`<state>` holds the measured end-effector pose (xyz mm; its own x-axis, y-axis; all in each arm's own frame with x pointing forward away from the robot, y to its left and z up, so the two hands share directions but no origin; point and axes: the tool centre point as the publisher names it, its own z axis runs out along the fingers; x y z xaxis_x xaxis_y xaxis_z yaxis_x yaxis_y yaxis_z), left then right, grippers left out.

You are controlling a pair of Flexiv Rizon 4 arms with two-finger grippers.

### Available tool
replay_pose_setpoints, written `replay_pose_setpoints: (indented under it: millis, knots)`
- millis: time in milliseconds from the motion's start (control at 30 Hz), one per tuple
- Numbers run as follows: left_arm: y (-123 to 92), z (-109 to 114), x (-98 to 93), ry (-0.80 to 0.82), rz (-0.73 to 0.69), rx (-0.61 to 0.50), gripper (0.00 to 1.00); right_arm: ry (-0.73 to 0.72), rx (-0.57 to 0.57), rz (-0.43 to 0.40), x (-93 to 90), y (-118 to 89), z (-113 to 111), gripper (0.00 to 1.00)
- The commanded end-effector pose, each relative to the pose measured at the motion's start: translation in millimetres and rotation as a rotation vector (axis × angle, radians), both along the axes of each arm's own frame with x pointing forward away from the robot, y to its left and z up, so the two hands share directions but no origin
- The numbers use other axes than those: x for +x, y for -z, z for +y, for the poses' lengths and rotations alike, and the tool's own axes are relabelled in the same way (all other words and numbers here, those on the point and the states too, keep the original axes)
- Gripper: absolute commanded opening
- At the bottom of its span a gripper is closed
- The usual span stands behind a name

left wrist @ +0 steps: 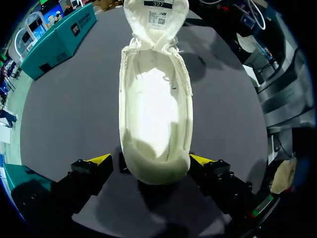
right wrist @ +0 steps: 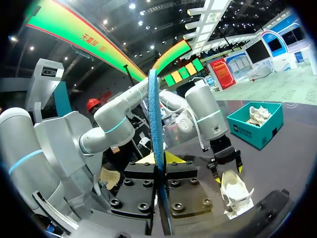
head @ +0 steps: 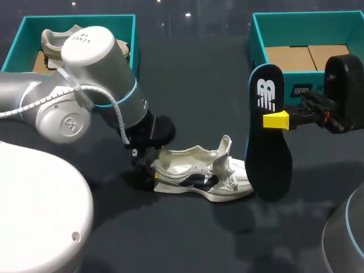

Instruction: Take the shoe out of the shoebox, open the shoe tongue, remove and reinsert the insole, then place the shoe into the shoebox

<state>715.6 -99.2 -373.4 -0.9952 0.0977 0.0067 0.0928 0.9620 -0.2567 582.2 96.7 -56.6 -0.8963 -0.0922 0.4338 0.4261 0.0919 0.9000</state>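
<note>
Insole point(head: 267, 136) upright, pinched in right gripper point(head: 276, 120); left gripper point(left wrist: 150, 159) agape astride shoe point(head: 199, 176) heel.

Dark grey table point(head: 187, 68), matte top. 3 things sit directly on it. 1 white shoe point(head: 196, 173) near the middle, upright on its sole, tongue pulled up, toe toward the right edge. 2 teal boxes: left shoebox point(head: 124, 27) at the far left corner, right shoebox point(head: 257, 40) at the far right corner, well apart.

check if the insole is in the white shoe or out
Out: the dark blue foam insole stands upright, clamped in the right arm's fingers, apart from the white mesh sneaker.
</note>
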Motion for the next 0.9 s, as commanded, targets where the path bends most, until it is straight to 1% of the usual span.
replay_pose_setpoints:
  millis: [33,133,233,333,633,767,900]
  knots:
    - [-0.3,-1.2,2.3,0.012,0.004,0.051,1.0,0.0,-0.001,0.001,0.2,1.1,1.2,0.0]
    - [-5.8,0.6,1.4,0.019,0.01,0.048,1.0,0.0,-0.001,0.001,0.2,1.1,1.2,0.0]
    - [-18.4,0.7,-1.2,0.03,0.004,0.044,1.0,0.0,-0.001,0.001,0.2,1.1,1.2,0.0]
    - [-31.2,-4.2,-1.4,0.03,-0.014,0.042,1.0,0.0,-0.001,0.001,0.2,1.1,1.2,0.0]
    - [-52.1,-38.0,9.0,0.044,-0.03,0.063,1.0,0.0,-0.001,0.001,0.2,1.1,1.2,0.0]
    - [-53.0,-54.6,15.6,0.043,-0.027,0.067,1.0,0.0,-0.001,0.001,0.2,1.1,1.2,0.0]
    - [-48.2,-70.7,28.7,0.029,0.015,0.085,1.0,0.0,-0.001,0.001,0.2,1.1,1.2,0.0]
